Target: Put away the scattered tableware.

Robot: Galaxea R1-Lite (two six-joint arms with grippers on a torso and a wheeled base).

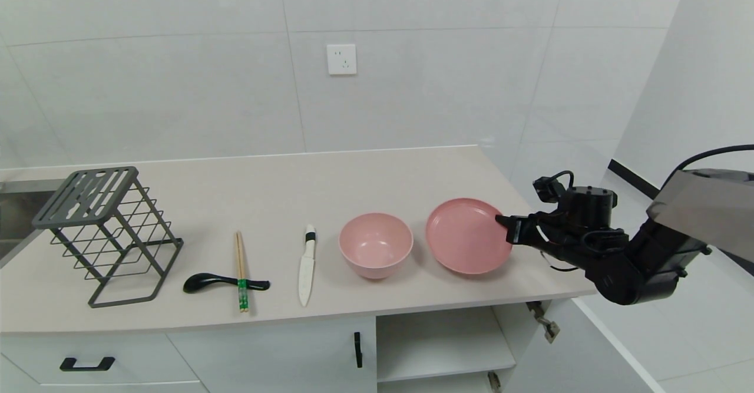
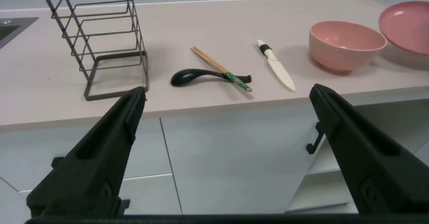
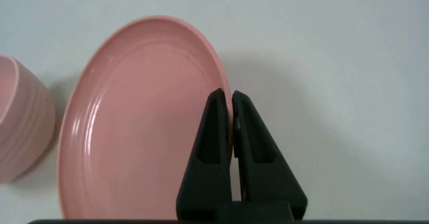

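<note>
One narrow pinch is all that holds the plate (image 3: 134,137): the right gripper (image 3: 228,102) has its fingers closed on the rim at the side nearest the counter's (image 1: 294,187) right edge, with very little of the lip between them. The plate sits near the front right corner, and the bowl (image 1: 375,244) is just beside it toward the middle. Such a shallow hold on a smooth rim will probably let the plate swing down or slip once its weight hangs from one side. It could then knock the bowl or drop past the right edge. The left gripper (image 2: 228,93) is spread wide and holds nothing, low in front of the counter's front edge, so it is too far to steady the plate. The knife (image 1: 307,265), chopsticks (image 1: 241,269), spoon (image 1: 218,282) and rack (image 1: 106,234) lie toward the left end, well away from any such slip
</note>
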